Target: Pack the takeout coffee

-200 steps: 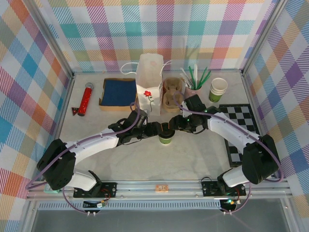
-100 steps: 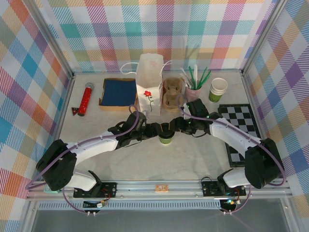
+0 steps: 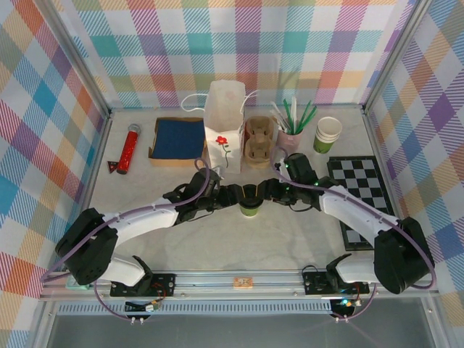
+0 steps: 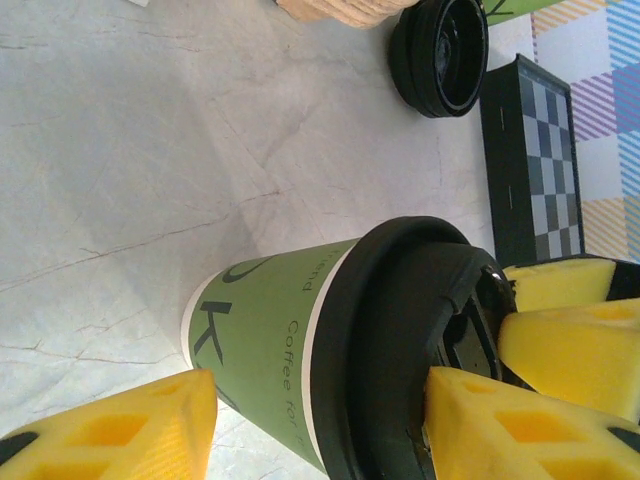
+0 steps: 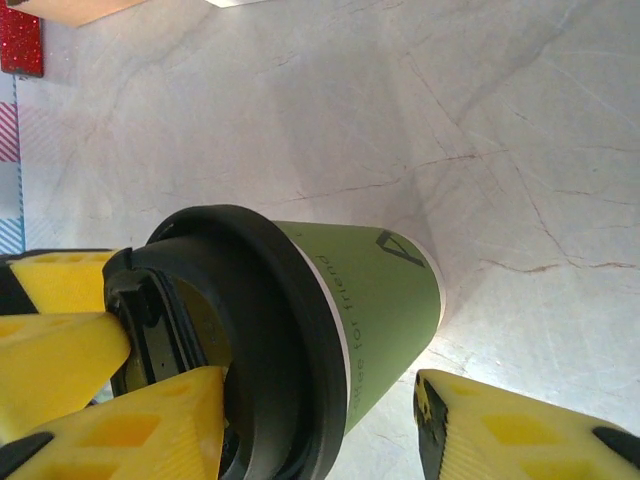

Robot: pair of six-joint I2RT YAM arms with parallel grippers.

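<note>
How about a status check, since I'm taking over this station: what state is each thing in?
takeout coffee, upright on the table, lid on, not bagged.
white paper bag, standing, top open.
left gripper, open, one finger at the lid.
right gripper, open, one finger at the lid.
loose black lid, on the table, no cup.
stack of cups, upright, lidless.
</note>
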